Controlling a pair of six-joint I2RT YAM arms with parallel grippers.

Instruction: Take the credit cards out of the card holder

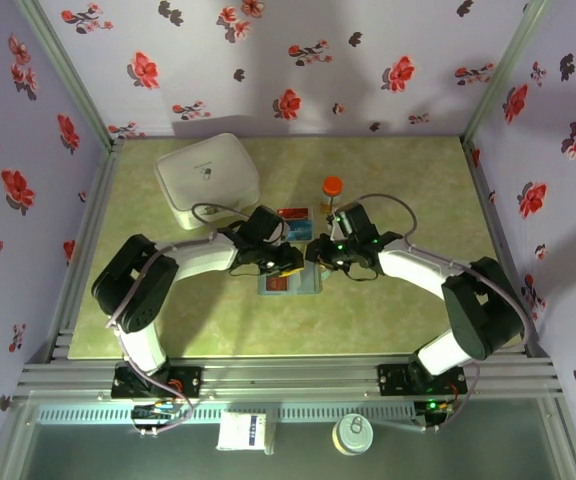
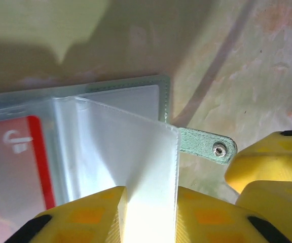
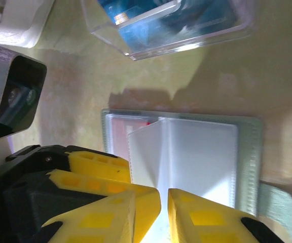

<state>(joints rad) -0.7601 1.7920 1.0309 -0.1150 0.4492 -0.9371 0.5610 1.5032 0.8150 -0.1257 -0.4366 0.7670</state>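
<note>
- card holder (image 1: 290,280) lies open on the counter (image 1: 388,310), between both arms
- right claw (image 3: 163,212) holds nothing, clear sleeve (image 3: 196,157) leaf lifted
- left claw (image 2: 151,223) straddles a sleeve leaf; gripping or slack, can't tell
- red card (image 2: 14,167) sits in its pocket: not out yet, extraction remains

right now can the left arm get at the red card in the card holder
Probably not yet: the left fingers sit astride the raised clear sleeve, while the red card lies flat inside its pocket off to the side, covered by plastic.
</note>
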